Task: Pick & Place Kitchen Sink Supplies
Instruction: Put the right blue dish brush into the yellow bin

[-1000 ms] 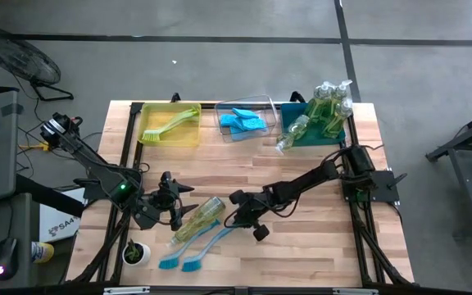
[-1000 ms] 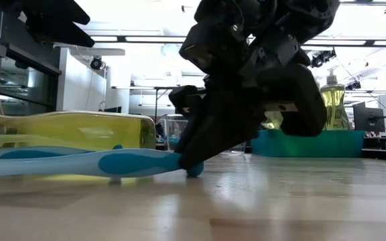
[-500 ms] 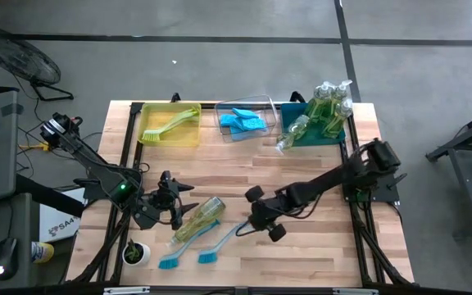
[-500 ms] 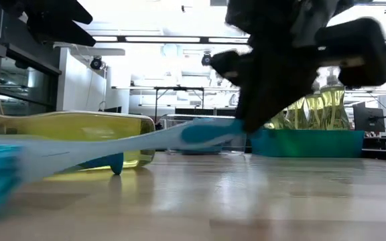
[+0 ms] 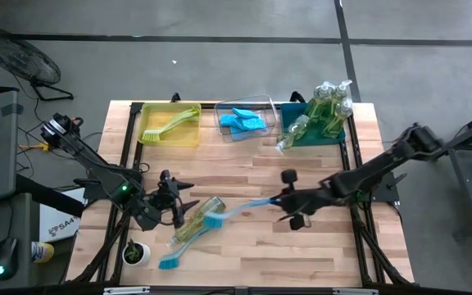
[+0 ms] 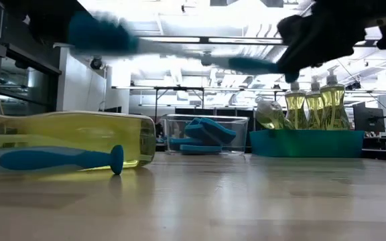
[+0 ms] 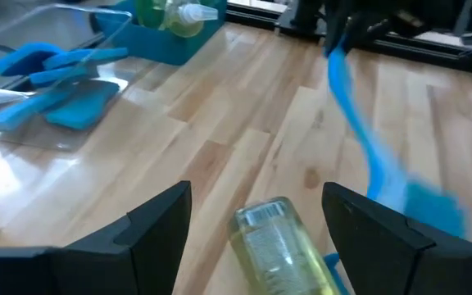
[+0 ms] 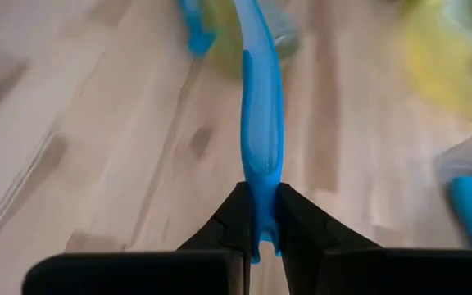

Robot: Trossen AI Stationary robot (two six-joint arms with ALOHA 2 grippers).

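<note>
My right gripper (image 5: 285, 199) is shut on a blue long-handled dish brush (image 5: 240, 208), held in the air over the table's middle; its head (image 5: 213, 218) hovers above a yellow-green soap bottle (image 5: 197, 218) lying on its side. My left gripper (image 7: 256, 225) is open, with its fingers well above that bottle and not touching it. A second blue brush (image 5: 171, 255) lies flat on the table near the near edge, its handle (image 6: 59, 159) resting against the bottle. My right gripper pinches the blue brush by the free end of its handle (image 8: 260, 184) between its two fingers (image 8: 229, 221). The fingers slant down from the table's right side and lie along the handle. The brush is lifted clear and reaches out toward the left, head end slightly lower.
At the far edge stand a yellow bin (image 5: 156, 139) holding a yellow-green brush (image 5: 170, 124), a clear bin (image 5: 269, 111) with light-blue sponges (image 5: 241, 121), and a teal bin (image 5: 342, 135) with upright soap bottles (image 5: 328, 105), one (image 5: 292, 136) leaning out. A small potted plant (image 5: 135, 252) sits near-left.
My right gripper has risen and drawn back toward the table's right edge, staying shut on the brush handle. The handle end came up first while the head dragged on the table; now the whole brush is lifted clear, its head over the lying bottle.
</note>
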